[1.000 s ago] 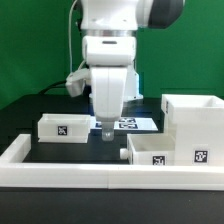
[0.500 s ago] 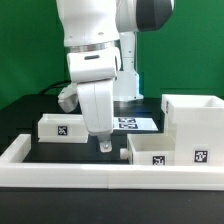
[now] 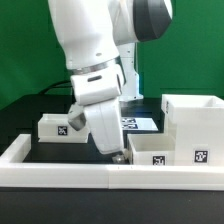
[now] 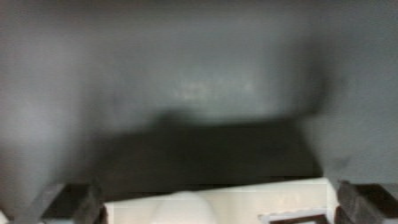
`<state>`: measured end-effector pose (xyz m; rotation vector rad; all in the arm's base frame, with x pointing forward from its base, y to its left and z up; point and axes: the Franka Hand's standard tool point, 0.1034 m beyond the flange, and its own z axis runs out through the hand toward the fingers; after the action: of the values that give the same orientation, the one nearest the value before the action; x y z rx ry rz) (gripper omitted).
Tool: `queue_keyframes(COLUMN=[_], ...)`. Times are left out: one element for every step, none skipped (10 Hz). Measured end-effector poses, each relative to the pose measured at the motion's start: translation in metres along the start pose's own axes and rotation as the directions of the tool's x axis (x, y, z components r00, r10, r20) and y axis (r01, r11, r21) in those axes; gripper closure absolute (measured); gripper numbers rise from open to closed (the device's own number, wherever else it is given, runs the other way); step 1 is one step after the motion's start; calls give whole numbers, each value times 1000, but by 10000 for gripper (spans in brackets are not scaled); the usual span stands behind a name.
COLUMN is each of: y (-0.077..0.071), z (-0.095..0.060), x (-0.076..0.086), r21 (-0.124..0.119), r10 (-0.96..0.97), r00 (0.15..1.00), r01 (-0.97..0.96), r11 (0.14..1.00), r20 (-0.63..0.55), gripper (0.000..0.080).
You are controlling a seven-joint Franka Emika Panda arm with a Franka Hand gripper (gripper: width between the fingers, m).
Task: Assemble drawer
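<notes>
The tall white open-faced casing (image 3: 194,118) stands at the exterior view's right. One shallow white tray (image 3: 167,152) with a square marker sticks out from its left side. A second tray (image 3: 56,127) lies at the left. My gripper (image 3: 118,153) is tilted and low over the black table, right at the left end of the right tray. In the blurred wrist view my gripper (image 4: 217,206) is open, and the white tray (image 4: 205,200) lies between the dark fingers (image 4: 71,205) with a gap on each side. I cannot tell if a finger touches it.
A low white border wall (image 3: 60,171) runs along the front and left of the black table. The marker board (image 3: 138,123) lies flat behind the gripper. The big white arm hides the middle of the scene.
The arm has swung toward the exterior view's left and tilted. The gripper has come down and forward to the left end of the right tray. The trays and casing have not moved.
</notes>
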<state>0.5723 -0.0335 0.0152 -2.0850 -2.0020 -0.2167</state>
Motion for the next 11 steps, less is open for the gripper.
queue_keyframes(y=[0, 0, 0, 0, 0, -1, -4, -4, -4, -3, -2], z=[3, 3, 3, 3, 3, 3, 4, 5, 7, 7, 9], x=[7, 6, 5, 5, 5, 3, 3, 6, 11, 16, 25], r21=[3, 3, 3, 3, 3, 0, 3, 2, -2, -8, -7], r10=[-22, -22, -20, -20, -28, -65, -95, -99, -101, -97, -87], r00=[1000, 1000, 1000, 1000, 1000, 998, 995, 995, 995, 995, 996], r01=[22, 22, 20, 20, 28, 65, 95, 99, 101, 97, 87], r11=[1000, 1000, 1000, 1000, 1000, 998, 995, 995, 995, 995, 996], r20=[6, 7, 7, 7, 7, 4, -3, -4, -4, -2, -6], gripper=[150, 150, 150, 150, 150, 150, 150, 150, 150, 150, 150])
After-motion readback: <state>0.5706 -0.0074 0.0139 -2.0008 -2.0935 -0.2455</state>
